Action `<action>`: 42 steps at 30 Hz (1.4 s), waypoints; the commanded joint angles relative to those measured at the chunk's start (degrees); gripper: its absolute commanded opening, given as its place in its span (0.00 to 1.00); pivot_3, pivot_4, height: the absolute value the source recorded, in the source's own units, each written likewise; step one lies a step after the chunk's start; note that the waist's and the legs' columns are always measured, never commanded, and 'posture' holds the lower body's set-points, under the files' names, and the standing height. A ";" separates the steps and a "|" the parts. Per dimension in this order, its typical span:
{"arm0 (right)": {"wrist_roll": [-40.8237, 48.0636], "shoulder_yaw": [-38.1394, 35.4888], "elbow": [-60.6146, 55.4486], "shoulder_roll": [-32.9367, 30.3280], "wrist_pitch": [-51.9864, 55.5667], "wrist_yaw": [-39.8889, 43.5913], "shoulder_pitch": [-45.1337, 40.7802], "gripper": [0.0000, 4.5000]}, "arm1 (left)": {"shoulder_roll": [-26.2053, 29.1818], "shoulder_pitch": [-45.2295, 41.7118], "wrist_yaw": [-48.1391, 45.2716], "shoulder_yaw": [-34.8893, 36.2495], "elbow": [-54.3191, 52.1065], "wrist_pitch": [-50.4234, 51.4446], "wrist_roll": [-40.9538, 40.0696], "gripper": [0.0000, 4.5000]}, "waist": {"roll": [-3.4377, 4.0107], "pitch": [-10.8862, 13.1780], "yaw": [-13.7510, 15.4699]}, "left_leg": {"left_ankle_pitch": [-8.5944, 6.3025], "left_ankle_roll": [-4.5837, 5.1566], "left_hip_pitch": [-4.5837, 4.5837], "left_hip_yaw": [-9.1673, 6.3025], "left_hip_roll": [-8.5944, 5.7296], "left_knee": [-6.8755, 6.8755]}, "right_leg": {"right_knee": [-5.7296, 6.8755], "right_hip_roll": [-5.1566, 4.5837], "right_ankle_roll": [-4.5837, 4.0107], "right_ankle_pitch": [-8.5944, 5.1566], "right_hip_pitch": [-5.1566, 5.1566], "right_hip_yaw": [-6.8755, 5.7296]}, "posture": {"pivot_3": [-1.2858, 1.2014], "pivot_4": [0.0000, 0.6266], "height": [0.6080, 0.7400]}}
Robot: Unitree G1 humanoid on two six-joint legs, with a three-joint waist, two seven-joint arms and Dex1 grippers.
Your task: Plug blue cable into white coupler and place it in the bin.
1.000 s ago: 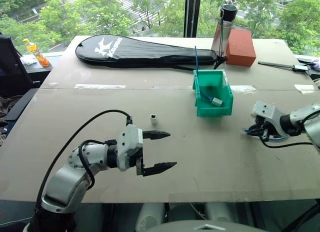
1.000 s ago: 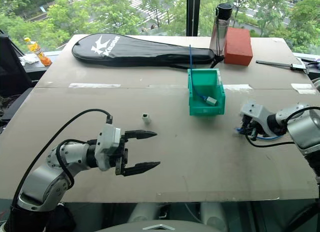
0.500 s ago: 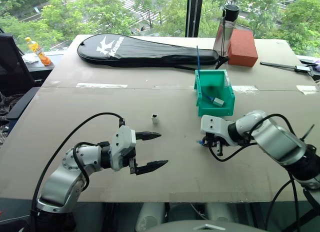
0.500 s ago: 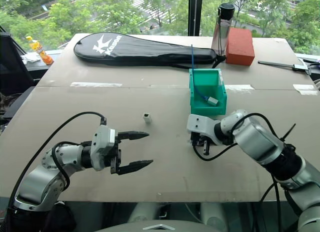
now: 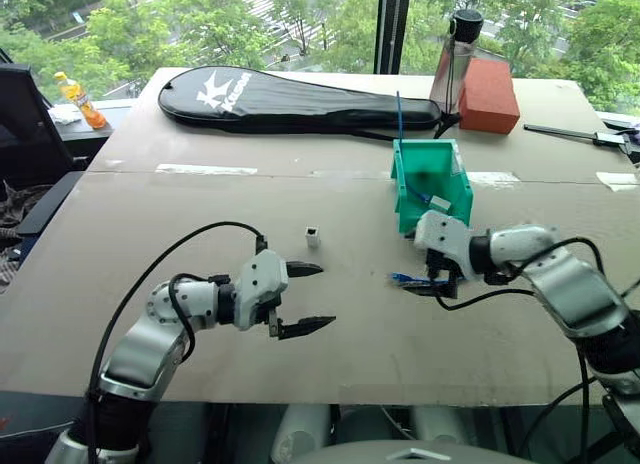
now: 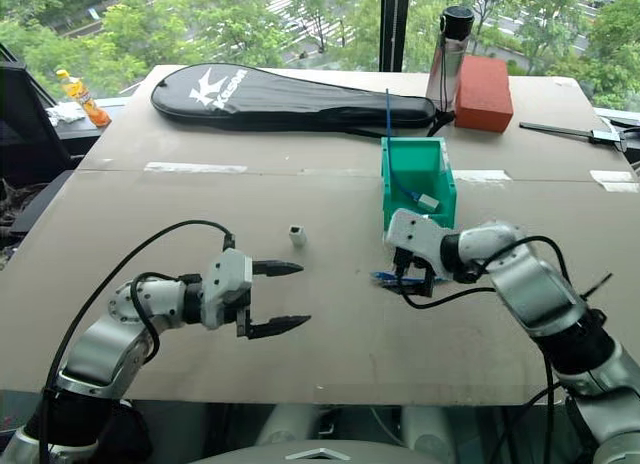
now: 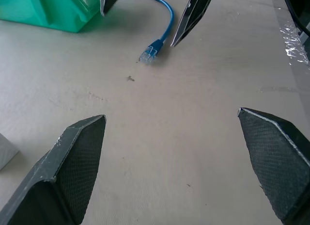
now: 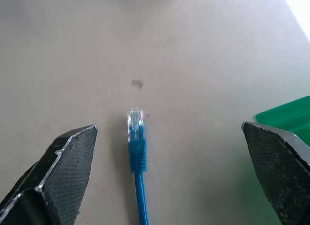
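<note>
Cable [image 8: 137, 152] (thin, blue, clear-tipped plug)

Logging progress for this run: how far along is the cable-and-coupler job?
Already binned: one cabled coupler in the bin. In hand: nothing; right gripper open over the blue cable on the table. Left: plugging it into the white coupler, binning.

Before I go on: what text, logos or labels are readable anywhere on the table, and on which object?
"K", a large white logo letter, on the black racket bag.
White brand lettering beside that logo on the same bag: too small to read.
Label on the yellow bottle off the table's far left corner: too small to read.
No readable text on the bin, red block or white coupler.
</note>
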 commanded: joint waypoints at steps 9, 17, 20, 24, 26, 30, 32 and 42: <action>14.75 -33.39 -29.80 7.46 -1.80 -9.40 39.50 1.00 | -9.94 -22.93 -6.01 -12.79 19.75 -5.11 9.14 1.00 | -0.03 -0.04 0.09 | 0.00 0.01 0.09 -0.03 0.01 0.02 | 0.07 0.15 0.05 -0.02 0.08 -0.01 | 0.52 0.24 1.00; 9.66 -37.31 -30.30 11.88 -20.86 -6.85 58.81 1.00 | -15.30 -31.06 -8.34 -17.15 35.41 -13.04 15.83 1.00 | -0.11 -0.09 -0.71 | 0.00 0.02 0.13 0.08 0.04 0.17 | 0.09 0.25 0.31 -0.13 0.11 0.21 | 0.52 0.24 1.00; 10.04 -37.70 -27.59 11.32 -25.01 -5.37 60.70 1.00 | -17.62 -33.15 -8.05 -17.32 38.32 -13.57 16.92 1.00 | -0.13 -0.09 -0.58 | 0.00 0.02 0.13 0.10 0.03 0.22 | 0.08 0.25 0.22 -0.19 0.11 0.27 | 0.52 0.24 1.00; 10.40 -38.18 -24.97 9.55 -27.20 -5.42 59.76 1.00 | -19.16 -34.99 -9.41 -17.53 39.37 -13.79 17.74 1.00 | -0.14 -0.08 -0.55 | 0.00 0.03 0.08 0.09 0.03 0.29 | 0.08 0.24 0.21 -0.19 0.11 0.28 | 0.52 0.24 1.00; 10.85 -38.39 -24.36 8.71 -27.58 -5.42 59.55 1.00 | -19.44 -35.52 -9.81 -17.74 39.40 -13.89 18.16 1.00 | -0.13 -0.08 -0.54 | 0.00 0.03 0.08 0.07 0.03 0.29 | 0.08 0.24 0.19 -0.19 0.11 0.27 | 0.52 0.24 1.00; 11.33 -38.26 -24.33 8.32 -27.64 -6.48 59.32 1.00 | -19.49 -35.38 -10.65 -17.89 38.76 -13.86 18.54 0.83 | -0.13 -0.08 -0.53 | -0.01 0.03 0.08 0.06 0.04 0.28 | 0.08 0.25 0.16 -0.17 0.11 0.27 | 0.52 0.24 1.00; 11.33 -37.87 -24.63 8.42 -27.55 -7.18 59.31 1.00 | -19.30 -34.90 -11.35 -18.13 37.98 -14.00 18.72 0.63 | -0.13 -0.08 -0.52 | -0.01 0.03 0.07 0.06 0.04 0.28 | 0.08 0.25 0.15 -0.17 0.11 0.27 | 0.52 0.24 1.00; 13.16 -34.35 -25.89 9.74 -23.39 -12.91 58.47 1.00 | -20.06 -33.41 -12.06 -17.55 37.22 -15.47 18.03 0.00 | -0.13 -0.08 -0.51 | -0.01 0.04 0.06 0.06 0.03 0.29 | 0.08 0.22 0.13 -0.15 0.11 0.27 | 0.52 0.24 1.00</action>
